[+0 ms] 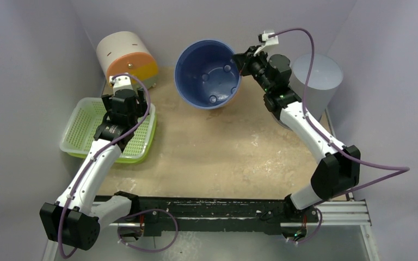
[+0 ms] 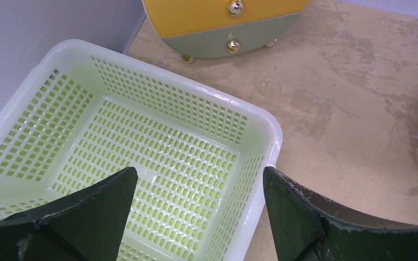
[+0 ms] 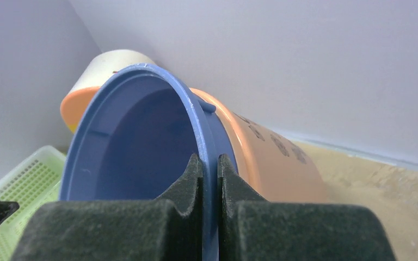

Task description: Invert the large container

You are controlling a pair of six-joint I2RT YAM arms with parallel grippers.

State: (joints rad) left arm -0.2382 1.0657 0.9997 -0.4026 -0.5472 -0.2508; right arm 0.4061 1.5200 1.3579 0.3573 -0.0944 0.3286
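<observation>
The right gripper [image 3: 210,163] is clamping the blue rim of the container [image 3: 136,141], with one finger lying inside the wall and the other outside. The container is sitting tilted straight ahead of its fingertips, with the mouth facing back toward the wrist. The left gripper [image 2: 198,176] is hanging with fingers spread wide and gripping nothing, with the basket [image 2: 174,106] directly beneath and a drawer unit [image 2: 223,27] beyond its tips.

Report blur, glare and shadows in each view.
Top external: even light, sharp, only faint shadows on the table. Left wrist: green basket crisp, with glossy highlights on its floor; left gripper soft-edged. Right wrist: right gripper blurred up close, blue container sharper, no glare.
</observation>
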